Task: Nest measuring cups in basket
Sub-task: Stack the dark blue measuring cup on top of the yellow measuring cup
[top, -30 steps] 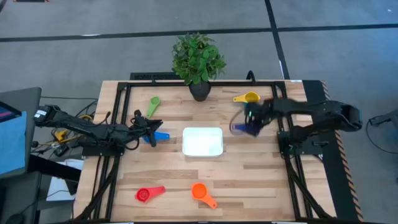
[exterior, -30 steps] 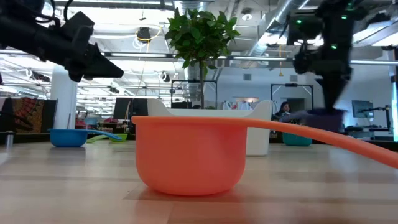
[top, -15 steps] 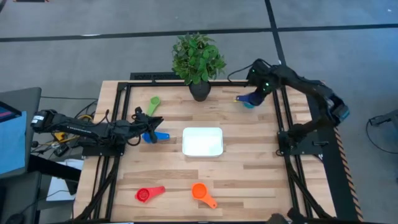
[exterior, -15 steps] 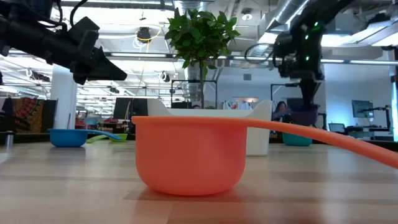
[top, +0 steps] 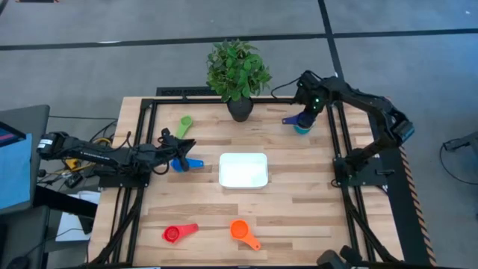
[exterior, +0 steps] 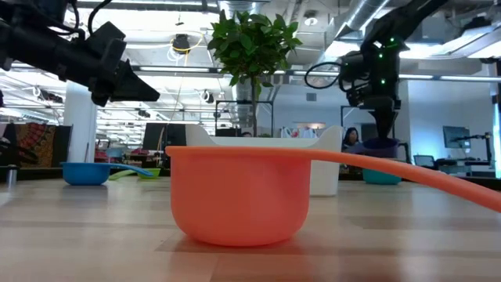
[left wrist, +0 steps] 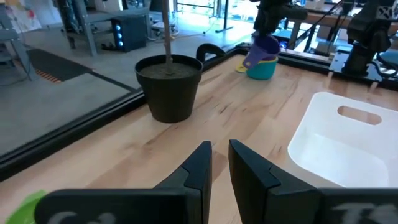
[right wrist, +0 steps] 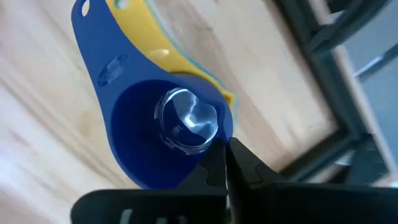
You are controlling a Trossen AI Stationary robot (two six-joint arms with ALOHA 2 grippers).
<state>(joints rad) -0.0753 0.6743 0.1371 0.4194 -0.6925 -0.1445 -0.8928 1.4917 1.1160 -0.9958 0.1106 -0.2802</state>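
My right gripper point(top: 306, 116) is at the far right of the table, shut on a dark blue measuring cup point(right wrist: 165, 134). That cup sits on top of a yellow cup point(right wrist: 158, 46), which lies in a light blue cup point(left wrist: 261, 70). My left gripper point(left wrist: 219, 163) hovers level over the table's left side above a blue cup point(top: 193, 164). A narrow gap shows between its fingers, with nothing in it. The white basket point(top: 243, 169) stands mid-table. Green point(top: 184, 124), red point(top: 175, 233) and orange point(top: 241, 230) cups lie loose on the wood. My right gripper pinches the dark blue cup's rim point(right wrist: 214, 144) on the side opposite its handle, apparently with one finger inside the bowl and one outside. The fingers come from above, pointing down. The cup is upright over the yellow cup, handle point(top: 289, 119) toward the table's left. Whether it is fully seated I cannot tell.
A potted plant point(top: 239, 75) stands at the far edge, left of the stack. A black frame rail point(top: 340, 142) runs along the table's right side near my right arm. The orange cup point(exterior: 239, 192) fills the foreground of the low view.
My right gripper has carried the dark blue cup from just right of the basket toward the table's far edge, rolling its wrist on the way. It now holds the cup over the yellow cup, handle turned toward the left.
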